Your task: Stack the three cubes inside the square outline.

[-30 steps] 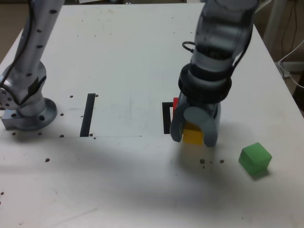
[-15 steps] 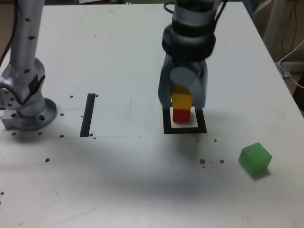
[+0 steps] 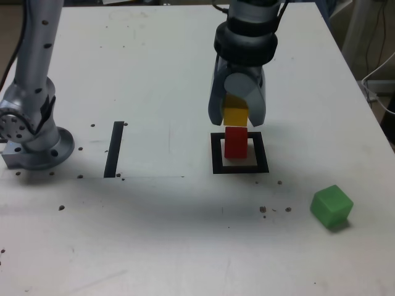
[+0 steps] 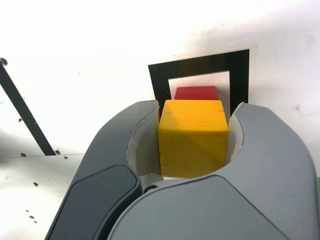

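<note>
- The step in hand looks like the second layer of the stack: the claw (image 3: 237, 115) is clamped on the yellow cube (image 3: 236, 116), holding it just above the red cube (image 3: 235, 141).
- The red cube stands inside the square outline (image 3: 240, 168), on its white centre; in the wrist view only its top (image 4: 196, 93) shows past the yellow cube (image 4: 192, 137).
- Whether yellow touches red I cannot tell; the exterior view suggests a thin gap.
- The next move probably calls for lowering the yellow cube squarely onto the red one, edges lined up, then parting the claw without nudging the stack.
- The green cube (image 3: 332, 206) lies on the tabletop (image 3: 154, 234) well apart, toward the exterior view's right, not yet stacked.
- A straight black strip (image 3: 114, 148) lies toward the exterior view's left, beside the arm's base (image 3: 34, 145); nothing blocks the descent.
</note>
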